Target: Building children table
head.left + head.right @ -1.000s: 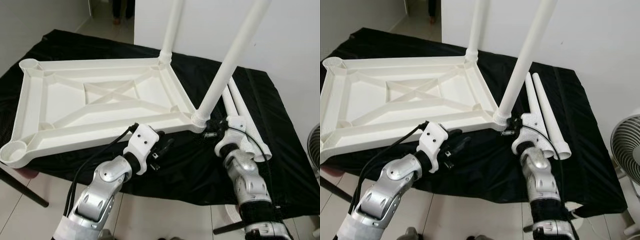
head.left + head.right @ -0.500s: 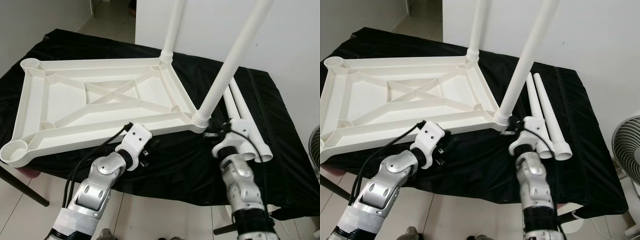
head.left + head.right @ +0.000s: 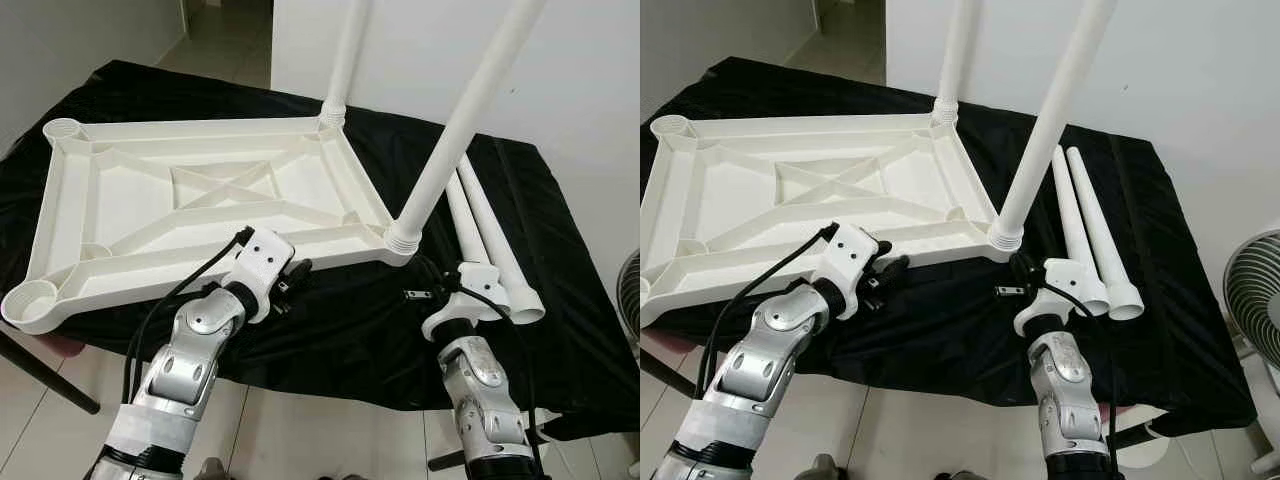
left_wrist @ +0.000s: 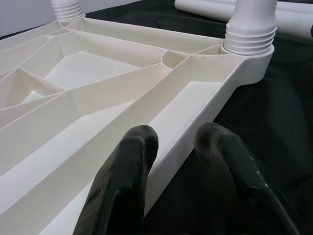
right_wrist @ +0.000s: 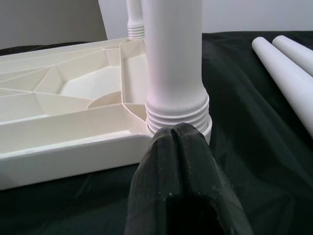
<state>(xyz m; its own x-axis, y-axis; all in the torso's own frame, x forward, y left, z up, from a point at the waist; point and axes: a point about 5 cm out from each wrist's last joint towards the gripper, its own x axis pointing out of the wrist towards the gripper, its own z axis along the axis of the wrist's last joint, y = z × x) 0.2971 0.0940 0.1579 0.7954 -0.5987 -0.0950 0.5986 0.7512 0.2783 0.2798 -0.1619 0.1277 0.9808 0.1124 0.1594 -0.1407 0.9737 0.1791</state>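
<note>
The white tabletop (image 3: 200, 200) lies upside down on a black cloth (image 3: 350, 330). Two white legs stand in its right corners, the near leg (image 3: 460, 120) and the far leg (image 3: 345, 50). Two loose legs (image 3: 490, 240) lie side by side on the cloth to the right. My left gripper (image 4: 176, 134) is open at the tabletop's near rim (image 4: 171, 147), one finger on each side of it. My right gripper (image 5: 172, 129) is shut with nothing in it, just short of the near leg's ribbed base (image 5: 178, 115).
The two left corner sockets (image 3: 30, 300) (image 3: 62, 128) stand open. A fan (image 3: 1255, 290) stands off the table's right end. White walls rise behind the table, and tiled floor lies below its front edge.
My left gripper has moved forward and left to the tabletop's near rim. My right gripper has drawn back from the near leg's base.
</note>
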